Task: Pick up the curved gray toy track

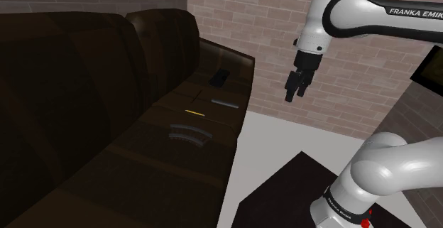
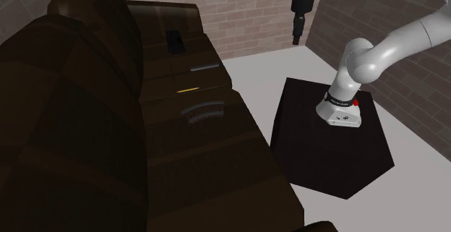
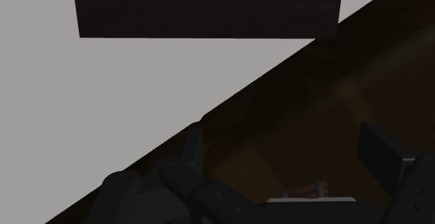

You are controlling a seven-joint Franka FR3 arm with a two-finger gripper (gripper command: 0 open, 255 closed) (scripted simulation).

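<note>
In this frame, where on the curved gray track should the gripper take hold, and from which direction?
Likely across its narrow width at mid-arc, one finger on the inner edge and one on the outer, coming straight down. The curved gray track lies flat on the sofa seat, so a sideways approach would find little to clasp. The open gripper hangs high beside the sofa.

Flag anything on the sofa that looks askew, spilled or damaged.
Nothing stands out. The curved gray track lies flat on the sofa seat, apart from a yellow stick, a gray bar and a black slab. The gripper hangs open, high above them.
</note>
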